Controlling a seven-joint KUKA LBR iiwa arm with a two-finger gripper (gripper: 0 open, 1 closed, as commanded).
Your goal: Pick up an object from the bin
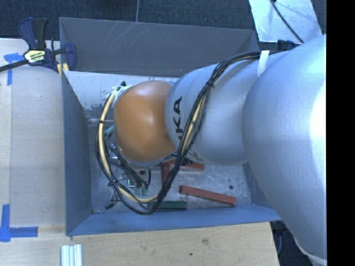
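Arm point(233, 115) enters from the right of the frame and reaches down into the bin point(75, 159). Orange cover point(141, 121) at the wrist sits over the centre-left of the bin floor. The gripper point(128, 173) is beneath the cover's lower edge, low over the floor and ringed by looping cables point(145, 208).

Gripper state: cannot tell, as cover and cables hide it. Nothing can be seen in its grasp.

Candidate things, all lower right of the gripper:
- green stick point(171, 205): dark, lies along the bottom edge of the floor, long axis left-right. It is nearest the gripper, just beside the cable loop.
- red piece point(187, 167): just right of the gripper, partly under the arm, so its full shape is unclear.
- red stick point(206, 195): long axis left-right, right end tilted slightly down, clear of the others.

What lies directly under the gripper is hidden.

Judgement: no pick yet. A move to any of these goes rightward and toward the bottom of the frame, with the jaws set across the left-right axis.

Writing: "KA" reads on the arm casing next to the cover; the rest of the word is round the curve.
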